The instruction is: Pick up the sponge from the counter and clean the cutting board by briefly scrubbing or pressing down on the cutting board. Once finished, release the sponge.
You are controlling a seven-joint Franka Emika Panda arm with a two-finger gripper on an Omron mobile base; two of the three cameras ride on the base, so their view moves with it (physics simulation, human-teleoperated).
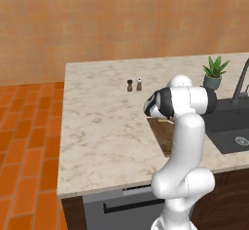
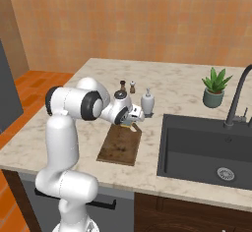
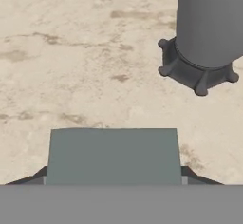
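Sponge (image 3: 113,155) is filling the six o'clock part of our hand view, grey-blue top up, over the cutting board's far end; our fingertips (image 3: 33,178) are flanking it, whether pinching we cannot tell. A grey dispenser base (image 3: 197,73) is sitting at one o'clock. Our right view is showing the gripper (image 2: 134,120) over the cutting board's (image 2: 118,145) far end.

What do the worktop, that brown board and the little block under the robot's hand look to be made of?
Counter: looks like polished marble or stone, beige-white with faint grey veins. Cutting board: probably wood, dark brown with mottled grain, matte. Sponge: its flat grey-blue top looks dull and matte, likely a scrub pad; its body is hidden.
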